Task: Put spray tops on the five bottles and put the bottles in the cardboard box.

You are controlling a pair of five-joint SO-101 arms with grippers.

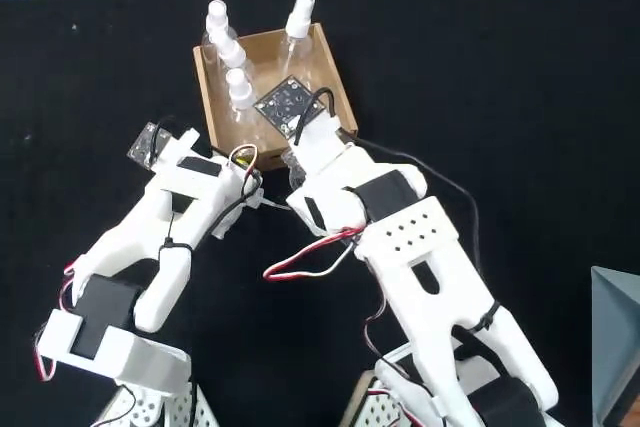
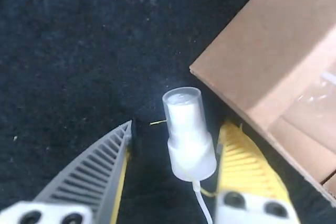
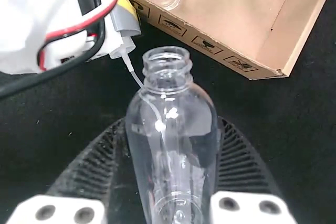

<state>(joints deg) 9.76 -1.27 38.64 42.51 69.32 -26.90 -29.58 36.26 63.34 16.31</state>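
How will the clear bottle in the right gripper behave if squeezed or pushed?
The clear bottle looks empty and thin-walled, so probably light and may dent under the fingers. Its round smooth body could slip or roll if released. Tall and narrow, it likely tips easily.

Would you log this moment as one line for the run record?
left gripper: open around spray top, not yet seated | right gripper: holds uncapped bottle | cardboard box: four capped bottles

Four bottles (image 1: pixel 238 97) in cardboard box (image 1: pixel 328 72), fifth bottle (image 3: pixel 172 145) just outside.
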